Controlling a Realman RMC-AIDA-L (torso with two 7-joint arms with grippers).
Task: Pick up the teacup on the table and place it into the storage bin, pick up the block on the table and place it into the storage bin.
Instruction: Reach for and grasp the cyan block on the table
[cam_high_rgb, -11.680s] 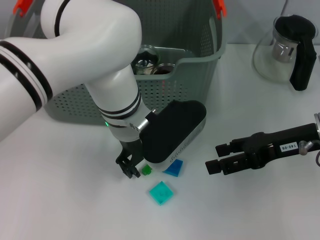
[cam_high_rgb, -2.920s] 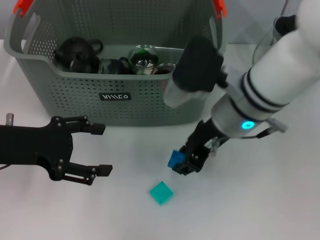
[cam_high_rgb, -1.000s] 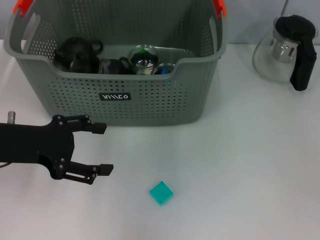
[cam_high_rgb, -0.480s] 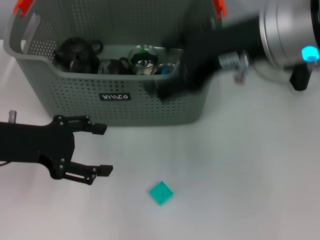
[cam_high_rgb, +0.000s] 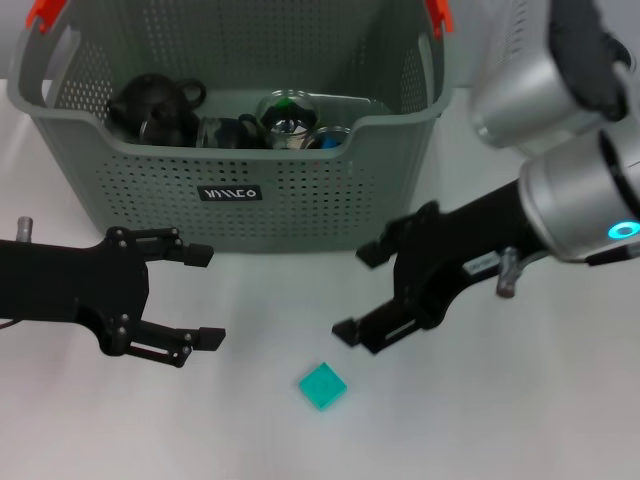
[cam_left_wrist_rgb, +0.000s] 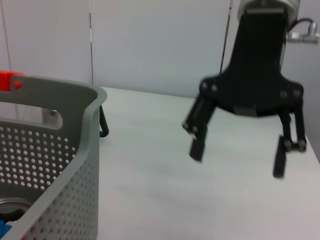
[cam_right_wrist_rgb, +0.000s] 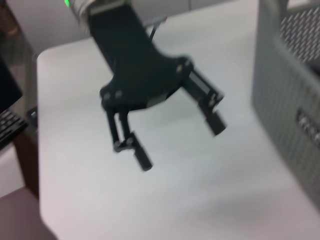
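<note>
The grey-green storage bin (cam_high_rgb: 300, 210) stands at the back of the table. Inside it are a black teapot (cam_high_rgb: 155, 100), a glass teacup (cam_high_rgb: 288, 116) and a bit of a blue block (cam_high_rgb: 330, 141). A teal block (cam_high_rgb: 322, 386) lies on the table in front of the bin. My right gripper (cam_high_rgb: 357, 293) hangs open just above and to the right of that block, holding nothing. My left gripper (cam_high_rgb: 206, 297) stands open to the left of the block, also empty. The left wrist view shows the right gripper (cam_left_wrist_rgb: 237, 159), and the right wrist view shows the left gripper (cam_right_wrist_rgb: 181, 146).
The right arm's white and silver body (cam_high_rgb: 560, 120) fills the upper right. The bin's wall (cam_left_wrist_rgb: 60, 165) is close to the left wrist camera, and its front (cam_right_wrist_rgb: 290, 100) shows in the right wrist view. Orange handle clips (cam_high_rgb: 44, 12) mark the bin's corners.
The right arm swung from the bin to above the table in front of it, gripper open near the teal block. The left arm has moved up and to the left.
</note>
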